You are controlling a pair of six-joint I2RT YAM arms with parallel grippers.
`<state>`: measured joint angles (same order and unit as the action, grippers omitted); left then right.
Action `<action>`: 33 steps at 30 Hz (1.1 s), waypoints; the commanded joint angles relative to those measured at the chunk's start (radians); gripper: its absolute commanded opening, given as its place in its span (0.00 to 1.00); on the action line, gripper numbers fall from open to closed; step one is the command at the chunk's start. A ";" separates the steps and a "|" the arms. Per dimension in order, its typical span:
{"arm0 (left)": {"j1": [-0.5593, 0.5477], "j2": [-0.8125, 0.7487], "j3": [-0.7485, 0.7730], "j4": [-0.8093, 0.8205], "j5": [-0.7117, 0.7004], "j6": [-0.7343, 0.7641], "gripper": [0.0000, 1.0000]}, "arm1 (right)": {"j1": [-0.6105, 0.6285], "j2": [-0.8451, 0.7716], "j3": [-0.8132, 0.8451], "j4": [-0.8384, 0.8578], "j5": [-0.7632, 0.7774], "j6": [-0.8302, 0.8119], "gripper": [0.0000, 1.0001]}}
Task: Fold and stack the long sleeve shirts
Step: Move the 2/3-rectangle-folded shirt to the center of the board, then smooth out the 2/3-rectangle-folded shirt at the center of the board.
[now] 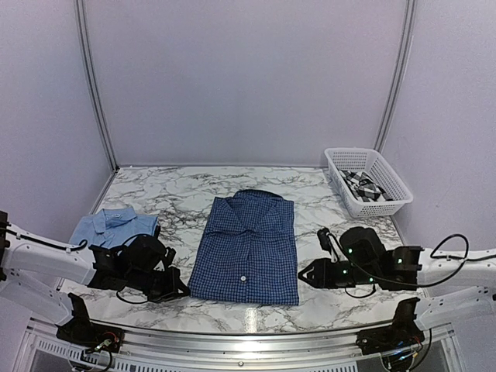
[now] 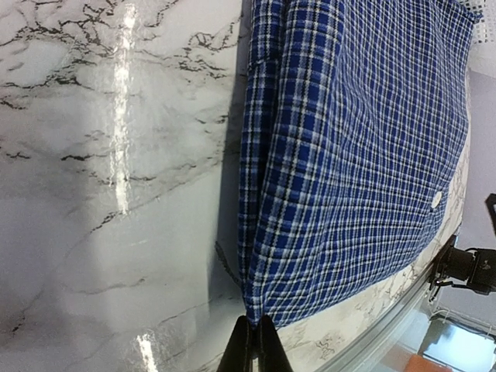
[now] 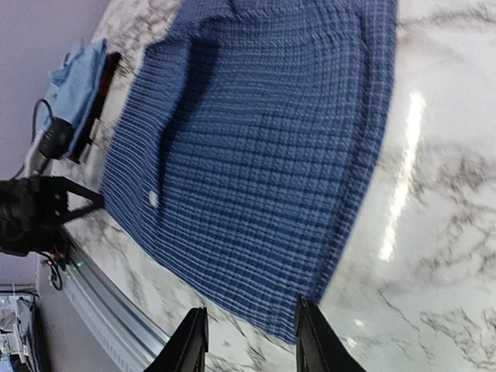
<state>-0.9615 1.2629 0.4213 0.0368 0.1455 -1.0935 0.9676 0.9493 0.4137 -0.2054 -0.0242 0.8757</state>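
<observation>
Here the navy shirt (image 1: 249,248) lies folded flat in the middle of the marble table (image 1: 170,198), collar toward the far side and buttoned front up. The left gripper (image 2: 253,324) sits low at the shirt's near left corner with its fingers pressed together. Their tips touch the very point of that corner, but the wrist view does not show whether any cloth is nipped between them. The right gripper (image 3: 248,310) is at the near right corner with its fingers spread. The hem's corner lies on the marble in the gap between them, closer to one finger (image 3: 308,335) and gripped by neither.

The light blue shirt (image 1: 108,226) lies folded at the left side of the table, just beyond the left arm and apart from the navy one. A white basket (image 1: 387,186) stands at the far right, and the black-and-white checked shirt (image 1: 363,184) lies crumpled inside it.
</observation>
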 commanded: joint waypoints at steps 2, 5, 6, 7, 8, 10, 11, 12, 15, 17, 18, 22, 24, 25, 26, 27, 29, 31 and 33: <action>-0.003 0.021 -0.007 0.041 -0.005 -0.007 0.00 | 0.008 0.250 0.248 0.162 -0.069 -0.130 0.32; -0.003 0.025 -0.007 0.043 0.001 -0.005 0.00 | 0.009 0.471 0.402 0.284 -0.177 -0.181 0.26; -0.003 0.025 -0.008 0.043 0.001 -0.006 0.00 | 0.009 0.532 0.443 0.315 -0.201 -0.195 0.25; -0.003 0.023 -0.009 0.043 0.003 -0.006 0.00 | 0.009 0.596 0.492 0.334 -0.223 -0.208 0.24; -0.003 0.023 -0.011 0.043 0.003 -0.006 0.00 | 0.010 0.654 0.539 0.344 -0.247 -0.222 0.23; -0.003 0.021 -0.015 0.042 0.002 -0.008 0.00 | 0.007 0.754 0.605 0.381 -0.295 -0.233 0.23; -0.003 0.019 -0.016 0.041 0.002 -0.007 0.00 | -0.001 0.797 0.628 0.398 -0.317 -0.233 0.23; -0.003 0.019 -0.016 0.037 0.002 -0.006 0.00 | -0.010 0.844 0.649 0.410 -0.346 -0.231 0.22; -0.003 0.012 -0.018 0.027 -0.001 -0.006 0.00 | -0.056 0.936 0.654 0.463 -0.418 -0.225 0.21; -0.003 0.007 -0.018 0.019 -0.001 -0.007 0.00 | -0.099 0.972 0.624 0.512 -0.461 -0.222 0.21; -0.003 0.005 -0.018 0.014 0.000 -0.008 0.00 | -0.124 0.986 0.607 0.532 -0.475 -0.227 0.21; -0.003 0.004 -0.018 0.001 0.004 -0.008 0.00 | -0.214 1.056 0.590 0.597 -0.567 -0.249 0.21; -0.003 0.006 -0.015 -0.006 0.006 -0.007 0.00 | -0.242 1.091 0.603 0.604 -0.594 -0.253 0.22; -0.003 0.006 -0.013 -0.011 0.007 -0.006 0.00 | -0.251 1.103 0.606 0.613 -0.610 -0.251 0.22; -0.003 0.005 -0.012 -0.015 0.006 -0.006 0.00 | -0.260 1.110 0.605 0.624 -0.622 -0.244 0.22; -0.002 0.004 -0.012 -0.019 0.004 -0.008 0.00 | -0.265 1.110 0.603 0.635 -0.634 -0.236 0.23; -0.002 -0.001 -0.014 -0.026 0.003 -0.008 0.00 | -0.283 1.102 0.599 0.636 -0.630 -0.220 0.24; -0.002 -0.007 -0.016 -0.028 0.002 -0.009 0.00 | -0.300 1.097 0.610 0.615 -0.621 -0.209 0.25; -0.002 -0.008 -0.017 -0.029 0.003 -0.009 0.00 | -0.310 1.102 0.632 0.583 -0.609 -0.203 0.25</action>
<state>-0.9615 1.2743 0.4168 0.0540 0.1478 -1.0988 0.6949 2.0392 1.0050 0.3992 -0.6468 0.6586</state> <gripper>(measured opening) 0.005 0.251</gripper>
